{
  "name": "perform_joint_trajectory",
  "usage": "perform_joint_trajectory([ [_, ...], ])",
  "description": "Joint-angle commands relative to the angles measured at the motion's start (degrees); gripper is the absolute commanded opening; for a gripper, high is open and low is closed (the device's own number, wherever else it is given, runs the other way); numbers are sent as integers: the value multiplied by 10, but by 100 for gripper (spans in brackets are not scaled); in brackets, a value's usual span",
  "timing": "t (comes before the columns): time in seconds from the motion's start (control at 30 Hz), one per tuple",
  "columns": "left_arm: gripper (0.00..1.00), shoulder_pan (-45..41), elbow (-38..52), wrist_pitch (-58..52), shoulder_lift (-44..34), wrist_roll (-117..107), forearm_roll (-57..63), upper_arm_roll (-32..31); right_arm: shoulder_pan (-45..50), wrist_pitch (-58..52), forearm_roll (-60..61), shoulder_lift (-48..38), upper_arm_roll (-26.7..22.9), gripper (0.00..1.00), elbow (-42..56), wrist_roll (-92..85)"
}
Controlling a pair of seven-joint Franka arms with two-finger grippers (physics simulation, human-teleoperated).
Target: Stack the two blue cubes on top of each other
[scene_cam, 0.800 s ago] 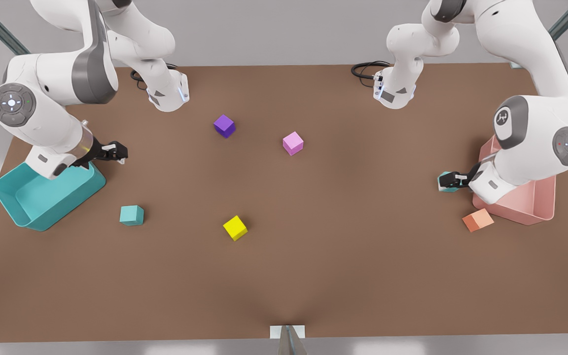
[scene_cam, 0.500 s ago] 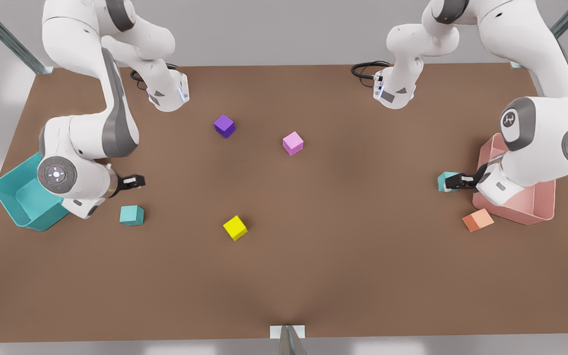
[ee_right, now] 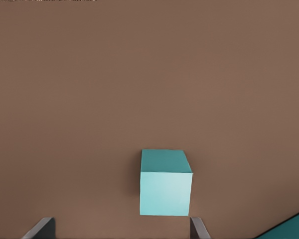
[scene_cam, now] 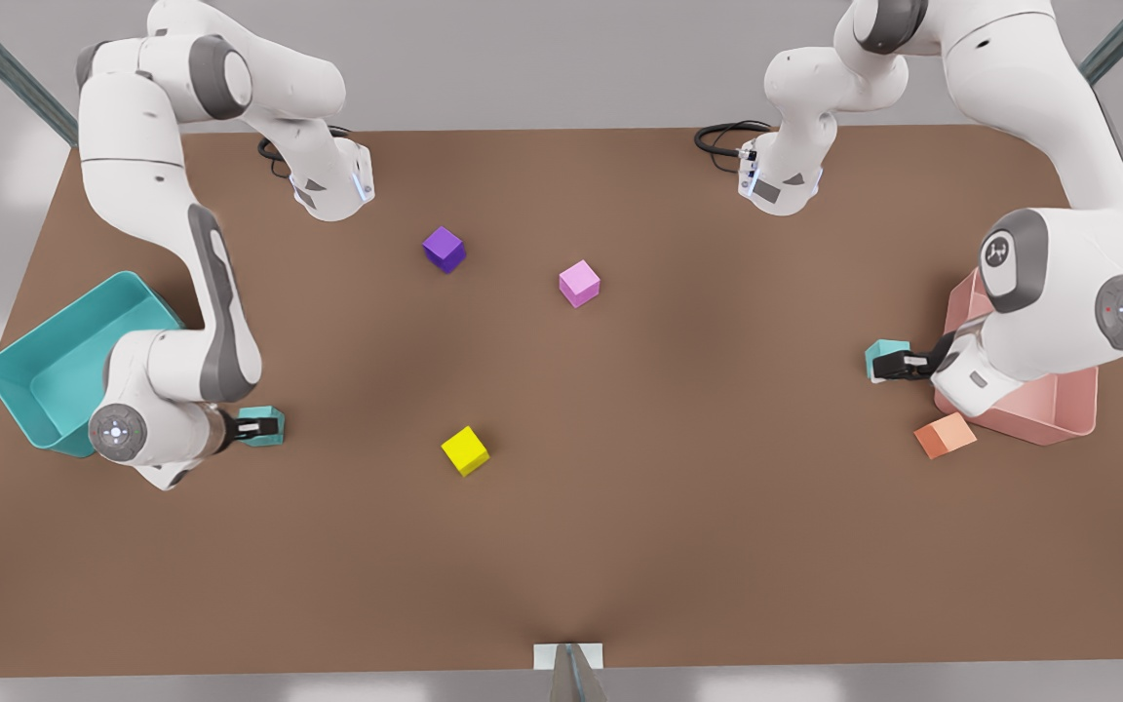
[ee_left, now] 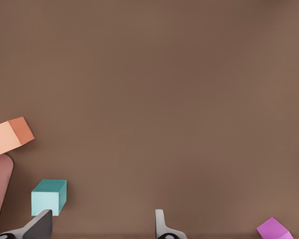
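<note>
1. The left end effector (scene_cam: 888, 367) is on the front view's right, low over the brown counter (scene_cam: 678, 507), just left of the pink bin (scene_cam: 1059, 409).
2. Its 2 fingers (ee_left: 40, 224) are spread apart. One teal cube (scene_cam: 881, 353) sits on the counter at this end effector's tips, beside one finger and not between the 2 — it is not gripped.
3. An orange cube (scene_cam: 945, 435) lies near that teal cube, just beside the pink bin.
4. The right end effector (scene_cam: 264, 427) is on the front view's left, low over the counter near the big teal bin (scene_cam: 25, 361).
5. Its fingers (ee_right: 40, 229) are spread apart too. The other teal cube (scene_cam: 271, 417) sits on the counter just ahead of the tips, lined up with the gap. I cannot tell if the fingers touch it.
6. The 2 teal cubes are well apart — one at each side of the counter.
7. A yellow cube (scene_cam: 465, 450) sits near the middle of the counter. A purple cube (scene_cam: 444, 249) and a light pink cube (scene_cam: 579, 283) sit farther back.
</note>
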Motion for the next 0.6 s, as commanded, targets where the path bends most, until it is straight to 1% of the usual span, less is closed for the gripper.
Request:
perform_joint_trajectory([
  [0.0, 100, 0, 0, -1, 0, 1, 0, 0, -4, 55, 3, 0, 0, 100, -8, -6],
  [0.07, 100, 0, 0, -1, 0, 0, 0, 0, -15, 62, 17, -5, 0, 100, -27, -10],
  [0.17, 100, 0, 0, -1, 0, 0, 0, 0, -30, 127, 18, -18, 1, 100, -74, -44],
  [0.3, 100, 0, 0, -1, 1, 0, 0, 0, -30, 171, 20, -34, 0, 100, -120, -48],
  [0.47, 100, 0, 0, -3, 2, 0, 0, 0, -36, 187, 20, -32, 0, 100, -141, -47],
  [0.5, 100, 0, 2, -21, 1, 0, 1, 0, -37, 187, 20, -29, 0, 100, -140, -47],
  [0.57, 100, 0, 2, -23, 1, 0, 1, 0, -39, 187, 20, -29, 0, 100, -144, -48],
])
